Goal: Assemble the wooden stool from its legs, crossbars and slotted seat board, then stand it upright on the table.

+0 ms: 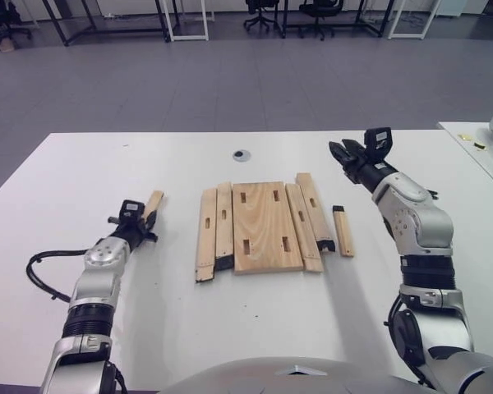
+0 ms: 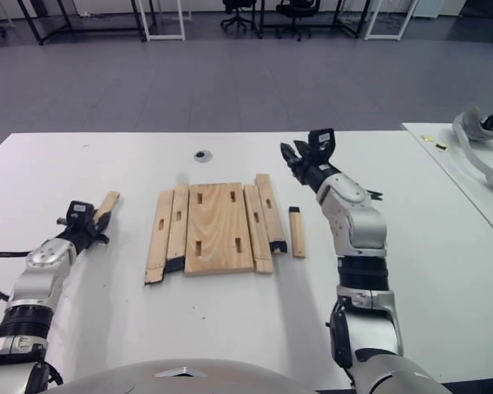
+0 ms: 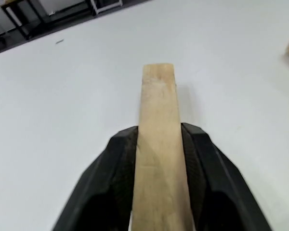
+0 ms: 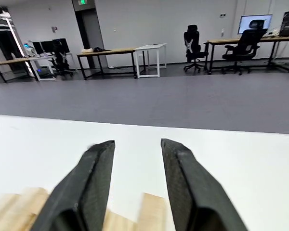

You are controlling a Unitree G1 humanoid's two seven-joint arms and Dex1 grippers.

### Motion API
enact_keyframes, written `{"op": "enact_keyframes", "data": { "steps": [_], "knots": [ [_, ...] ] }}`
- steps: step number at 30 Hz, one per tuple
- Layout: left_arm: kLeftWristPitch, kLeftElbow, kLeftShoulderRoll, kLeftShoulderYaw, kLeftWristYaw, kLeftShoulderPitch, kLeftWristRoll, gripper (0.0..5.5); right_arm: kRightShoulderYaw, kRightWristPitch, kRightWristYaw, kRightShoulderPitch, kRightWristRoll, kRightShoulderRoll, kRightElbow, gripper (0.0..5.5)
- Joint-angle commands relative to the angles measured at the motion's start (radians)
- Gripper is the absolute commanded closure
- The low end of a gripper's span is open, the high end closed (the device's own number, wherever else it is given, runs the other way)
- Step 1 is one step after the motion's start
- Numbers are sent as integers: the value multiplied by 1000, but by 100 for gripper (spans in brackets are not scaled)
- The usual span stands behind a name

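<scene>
left wrist: left tool (image 3: 159,133) pinches crossbar (image 3: 158,94) | right wrist: right tool (image 4: 137,143) spread, empty

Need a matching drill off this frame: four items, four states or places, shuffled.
1 left pincer
2 right pincer
3 seat board
4 short loose bar

A flat between the legs
B open, empty
C shut on a wooden bar
D alone, right of the legs

Pairs: 1-C, 2-B, 3-A, 4-D

Crossbar (image 3: 158,96): near end hidden between left gripper (image 3: 159,130) fingers | stool pieces (image 4: 17,211): blurred, cropped by the picture's edge
</scene>
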Motion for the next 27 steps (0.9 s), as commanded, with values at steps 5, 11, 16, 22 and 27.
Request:
{"op": "enact_keyframes", "data": {
  "steps": [5,11,16,22,27],
  "knots": [
    [-86,-270,-66,-135,-102,-230,-15,420,-73,252,-35,-116,366,138,-129,372],
    [-45,-391,-162,-244,-138,-288,-32,420,-107,311,-124,-157,552,213,-149,274],
    [-19,-429,-187,-259,-144,-275,-44,420,-134,307,-184,-159,644,226,-142,270],
    [0,-448,-195,-277,-157,-243,-51,420,-147,286,-206,-159,732,228,-143,325],
    [13,-464,-204,-286,-172,-242,-65,420,-132,294,-217,-147,775,214,-148,406]
  ]
}}
